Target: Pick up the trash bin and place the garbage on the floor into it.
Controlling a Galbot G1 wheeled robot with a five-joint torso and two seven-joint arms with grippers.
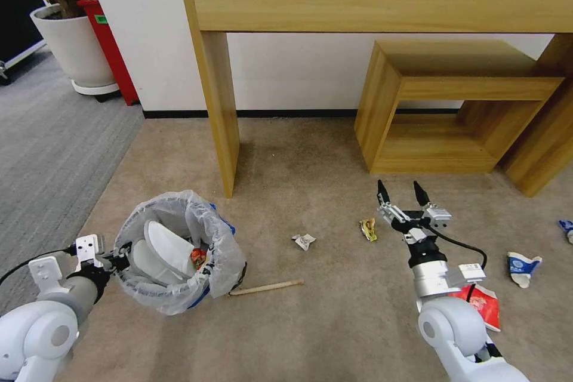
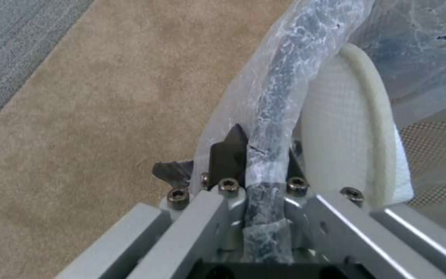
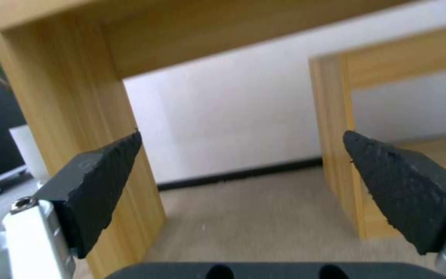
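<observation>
At lower left, the left gripper [image 1: 122, 252] is clamped on the rim of the trash bin [image 1: 179, 250], which holds a white slipper [image 1: 170, 248]. Farther right, the right gripper [image 1: 403, 194] hovers with fingers spread apart to the right of a yellow wrapper [image 1: 369, 229] on the carpet [image 1: 310, 310].

The bag-lined trash bin [image 1: 179, 250] tilts on the carpet, holding white slippers [image 1: 164, 248]; wrappers [image 1: 304, 241], a stick [image 1: 265, 288] and a red carton [image 1: 480, 304] lie scattered beside it.
</observation>
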